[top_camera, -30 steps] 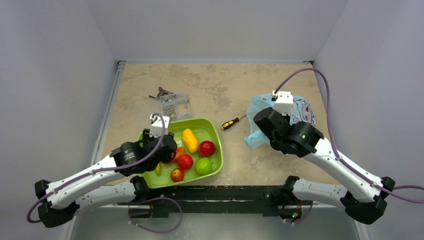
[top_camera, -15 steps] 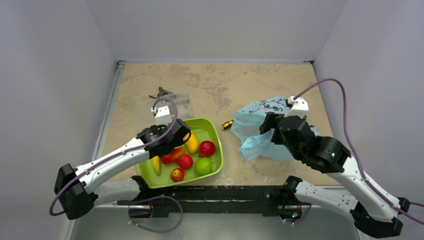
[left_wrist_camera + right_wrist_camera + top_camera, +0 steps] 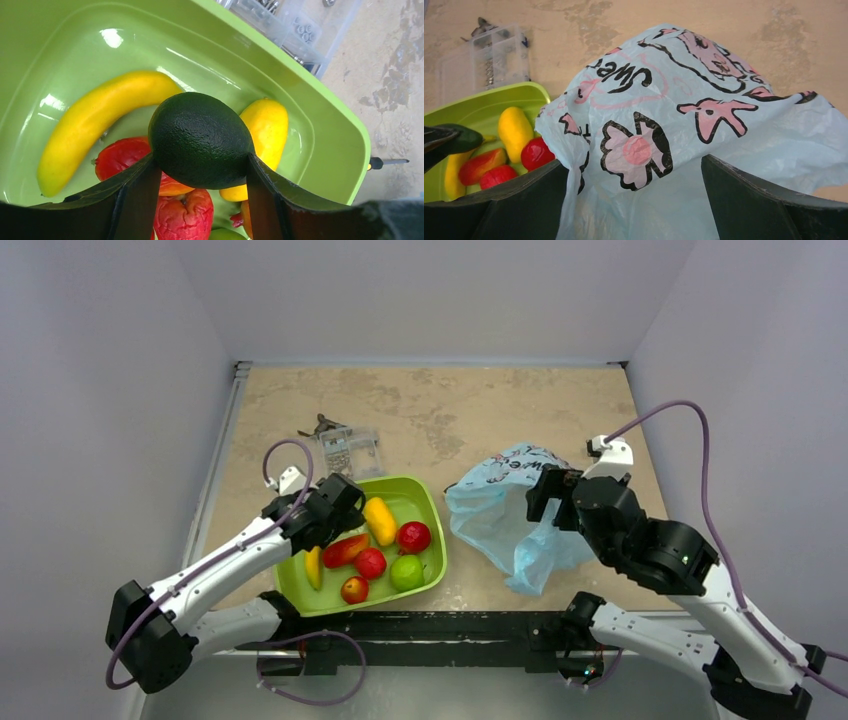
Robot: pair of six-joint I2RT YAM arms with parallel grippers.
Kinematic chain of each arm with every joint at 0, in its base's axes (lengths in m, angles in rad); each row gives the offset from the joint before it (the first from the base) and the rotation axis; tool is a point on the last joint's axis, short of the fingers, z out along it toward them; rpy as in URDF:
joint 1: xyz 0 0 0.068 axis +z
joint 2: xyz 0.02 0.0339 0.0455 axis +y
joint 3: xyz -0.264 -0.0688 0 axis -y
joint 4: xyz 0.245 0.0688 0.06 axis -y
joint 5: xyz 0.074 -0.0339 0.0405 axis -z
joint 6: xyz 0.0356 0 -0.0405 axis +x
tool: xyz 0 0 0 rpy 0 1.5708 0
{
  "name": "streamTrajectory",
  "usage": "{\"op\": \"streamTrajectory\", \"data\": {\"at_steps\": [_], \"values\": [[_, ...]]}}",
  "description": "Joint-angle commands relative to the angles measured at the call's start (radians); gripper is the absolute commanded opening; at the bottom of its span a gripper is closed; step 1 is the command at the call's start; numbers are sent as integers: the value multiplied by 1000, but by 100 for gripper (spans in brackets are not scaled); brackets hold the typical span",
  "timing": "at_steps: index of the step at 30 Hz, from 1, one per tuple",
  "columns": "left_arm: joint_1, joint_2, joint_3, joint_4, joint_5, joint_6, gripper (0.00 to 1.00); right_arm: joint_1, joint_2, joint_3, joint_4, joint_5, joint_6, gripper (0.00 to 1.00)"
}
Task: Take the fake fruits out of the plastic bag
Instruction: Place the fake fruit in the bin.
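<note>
My left gripper (image 3: 201, 165) is shut on the dark green avocado (image 3: 200, 140) and holds it above the lime-green tray (image 3: 432, 502). Below it in the tray lie the yellow banana (image 3: 95, 117), the red-orange mango (image 3: 346, 549), two red round fruits (image 3: 413, 536) (image 3: 371, 562), the green apple (image 3: 406, 572) and a small red-yellow apple (image 3: 354, 589). The light blue plastic bag (image 3: 500, 510) lies crumpled on the table right of the tray. My right gripper (image 3: 633, 165) stands wide open at its right side, with loose bag film (image 3: 684, 100) between the jaws.
A plain orange-yellow oval fruit (image 3: 379, 520) also lies in the tray. A clear box of small parts (image 3: 350, 450) sits behind the tray. A screwdriver (image 3: 387, 161) lies just beyond the tray's right rim, by the bag's edge.
The right gripper has opened wide, letting the bag go. The bag has shifted left and nearer and covers the screwdriver from above. The left gripper moved to the tray's back left.
</note>
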Motion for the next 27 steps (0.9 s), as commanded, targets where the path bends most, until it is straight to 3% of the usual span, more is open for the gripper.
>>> {"op": "streamTrajectory", "data": {"at_steps": [1,4,8,12,22,27], "values": [[20,10,-25,34,55,-93,29,-1,16,96,-93,168,41,99],[30,23,-33,34,66,-102,43,-1,30,141,-147,234,54,99],[37,27,-33,26,81,-101,79,-3,40,176,-205,286,39,99],[37,3,-19,20,99,-67,100,-2,26,211,-200,263,-24,99],[37,-193,89,-40,135,85,100,-1,-94,302,-68,145,-141,99],[37,-316,206,-32,200,265,100,-1,-131,327,41,155,-214,99]]}}
